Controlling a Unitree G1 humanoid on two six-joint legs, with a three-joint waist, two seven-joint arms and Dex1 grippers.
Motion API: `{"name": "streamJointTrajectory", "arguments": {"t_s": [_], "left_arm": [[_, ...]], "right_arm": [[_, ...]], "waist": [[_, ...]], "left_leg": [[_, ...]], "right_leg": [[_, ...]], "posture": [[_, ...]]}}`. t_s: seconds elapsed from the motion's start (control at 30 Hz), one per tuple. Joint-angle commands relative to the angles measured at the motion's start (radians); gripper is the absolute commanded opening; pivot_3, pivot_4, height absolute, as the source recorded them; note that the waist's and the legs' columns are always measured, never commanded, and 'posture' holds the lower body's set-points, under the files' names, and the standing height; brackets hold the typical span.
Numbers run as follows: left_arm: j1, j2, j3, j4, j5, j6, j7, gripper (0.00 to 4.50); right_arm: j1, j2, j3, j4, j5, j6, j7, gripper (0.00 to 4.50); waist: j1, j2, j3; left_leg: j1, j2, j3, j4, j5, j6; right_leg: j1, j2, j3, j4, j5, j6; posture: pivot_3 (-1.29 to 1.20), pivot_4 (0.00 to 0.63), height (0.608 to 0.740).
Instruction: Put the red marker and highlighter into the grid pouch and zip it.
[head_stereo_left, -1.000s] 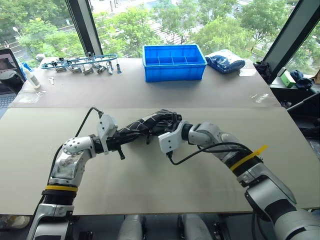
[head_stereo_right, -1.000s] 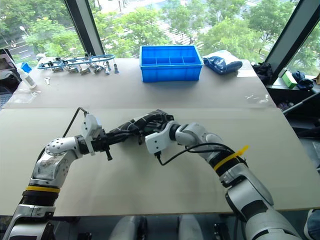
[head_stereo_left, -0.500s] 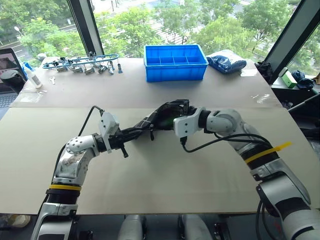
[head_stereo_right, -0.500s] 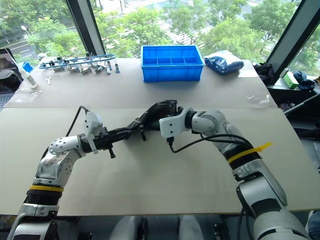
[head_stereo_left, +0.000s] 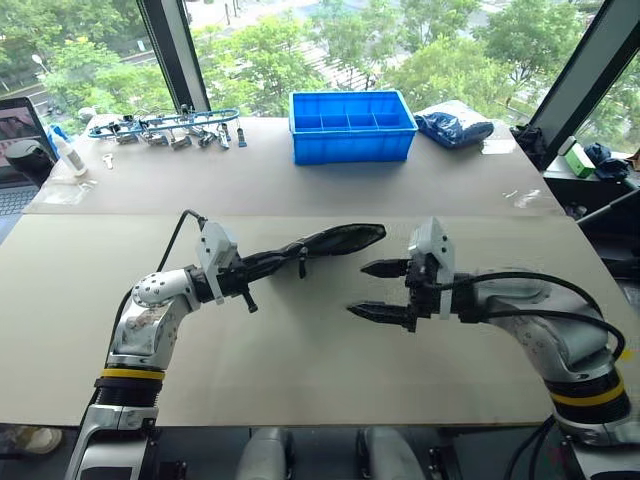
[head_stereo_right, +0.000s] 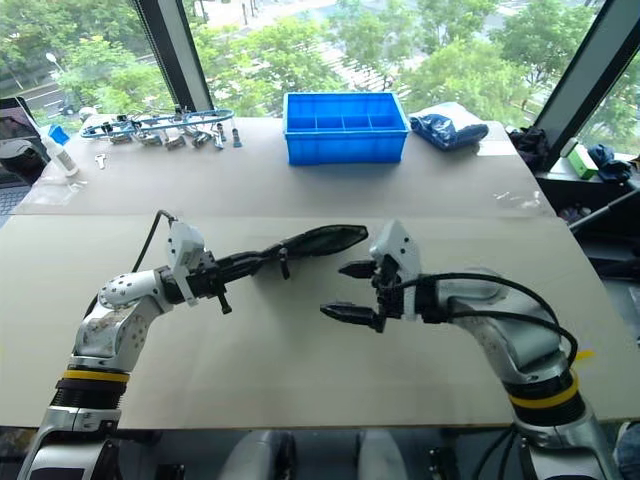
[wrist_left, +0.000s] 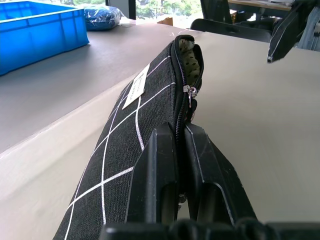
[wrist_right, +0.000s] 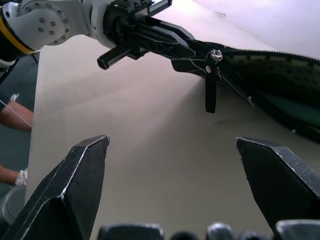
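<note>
Hanging above the counter (head_stereo_left: 300, 370), the grid pouch (head_stereo_left: 325, 243) is clamped at one end by the left gripper (head_stereo_left: 262, 268). Soft, light fabric is judged; the zipper strap (wrist_right: 210, 94) suits pinching. The right gripper (head_stereo_left: 382, 290) is spread wide, empty.

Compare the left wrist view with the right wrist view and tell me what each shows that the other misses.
Left wrist view alone: the pouch's white label, the blue bin and a dark blue bag behind it on the table.

Right wrist view alone: the zipper's black pull strap hanging down, the left claw's silver arm, and the right claw spread open with nothing in it.

Both: the grid pouch pinched at one end by the shut left claw, its zipper open, and the pale tabletop.
</note>
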Motion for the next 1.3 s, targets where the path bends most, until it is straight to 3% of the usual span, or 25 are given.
{"name": "streamJointTrajectory", "arguments": {"t_s": [0.03,0.13,0.57,0.77,0.87,1.2,1.23,1.3], "left_arm": [[-0.012,0.000,0.011,-0.025,-0.020,-0.003,-0.003,0.00],[-0.012,0.000,0.009,-0.029,-0.019,0.000,-0.003,0.00],[-0.019,0.007,0.010,-0.033,-0.020,0.009,-0.004,0.00],[-0.020,0.008,0.011,-0.032,-0.020,0.009,-0.004,0.00],[-0.013,0.008,0.011,-0.036,-0.020,0.009,-0.002,0.00],[-0.002,0.003,0.013,-0.048,-0.021,0.012,0.007,0.00],[-0.001,0.002,0.012,-0.050,-0.021,0.013,0.009,0.00],[0.000,0.000,0.012,-0.052,-0.021,0.013,0.010,0.00]], "right_arm": [[-0.060,0.093,0.044,0.047,-0.066,0.040,-0.143,4.47],[-0.120,0.190,0.065,0.144,-0.108,0.062,-0.235,4.47],[-0.194,0.392,0.106,0.281,-0.156,0.043,-0.281,4.47],[-0.231,0.432,0.108,0.329,-0.187,0.014,-0.281,4.47],[-0.225,0.427,0.109,0.323,-0.199,0.008,-0.272,3.81],[-0.211,0.392,0.117,0.284,-0.205,-0.001,-0.226,0.33],[-0.211,0.389,0.116,0.280,-0.204,-0.001,-0.220,0.06],[-0.209,0.379,0.113,0.268,-0.200,0.001,-0.207,0.06]], "waist": [[0.001,0.000,0.000],[0.000,0.000,0.000],[-0.002,0.000,0.000],[-0.007,0.000,0.000],[-0.007,0.000,0.000],[-0.011,0.000,0.000],[-0.011,0.000,0.000],[-0.011,0.000,0.000]], "left_leg": [[0.000,0.000,0.000,0.000,0.000,0.000],[-0.001,-0.001,0.000,0.000,0.000,0.000],[-0.001,-0.001,0.000,0.000,0.000,0.000],[-0.001,-0.001,0.000,0.000,0.000,0.000],[-0.001,-0.001,0.000,0.000,0.000,0.000],[-0.001,-0.001,0.000,0.000,0.000,0.000],[-0.001,0.000,0.000,0.000,0.000,0.000],[-0.001,0.000,0.000,0.000,0.000,0.000]], "right_leg": [[0.000,0.000,0.000,0.000,0.000,0.000],[0.000,0.000,0.000,0.000,0.000,0.000],[0.000,0.000,-0.001,-0.001,0.000,0.001],[-0.001,0.000,-0.002,0.000,0.000,0.001],[0.000,-0.001,-0.002,0.000,0.000,0.001],[-0.001,0.000,-0.001,0.000,0.000,0.001],[-0.001,0.000,-0.001,0.000,0.000,0.001],[-0.001,0.000,-0.001,0.000,0.000,0.001]], "posture": [[0.00,0.150,0.740],[0.00,0.150,0.740],[0.00,0.150,0.740],[0.00,0.150,0.740],[0.00,0.150,0.740],[0.00,0.150,0.740],[0.00,0.150,0.740],[0.00,0.150,0.740]]}}
